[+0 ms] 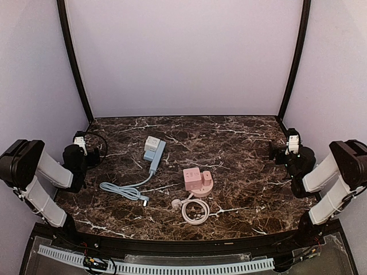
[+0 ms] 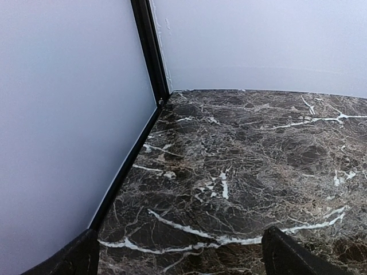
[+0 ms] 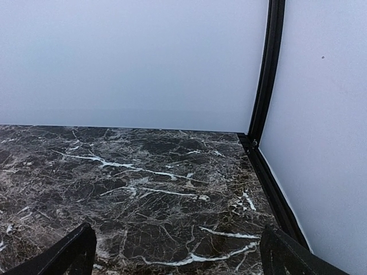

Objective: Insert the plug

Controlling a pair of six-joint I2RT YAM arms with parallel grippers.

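A light blue power strip [image 1: 155, 153] lies left of the table's centre with a white cube adapter [image 1: 151, 142] on its far end. Its blue cable [image 1: 122, 190] loops toward the front and ends in a plug [image 1: 145, 200] lying loose on the marble. To the right sits a pink socket block [image 1: 197, 179], with a coiled white cable [image 1: 195, 211] and a white plug [image 1: 176, 203] in front of it. My left gripper [image 1: 80, 143] [image 2: 180, 258] is folded back at the left edge, open and empty. My right gripper [image 1: 292, 143] [image 3: 178, 255] rests at the right edge, open and empty.
The dark marble table [image 1: 241, 172] is closed in by pale walls with black corner posts [image 2: 150, 51] [image 3: 266, 74]. Each wrist view shows only bare marble and a back corner. A perforated white strip [image 1: 172, 268] runs along the near edge.
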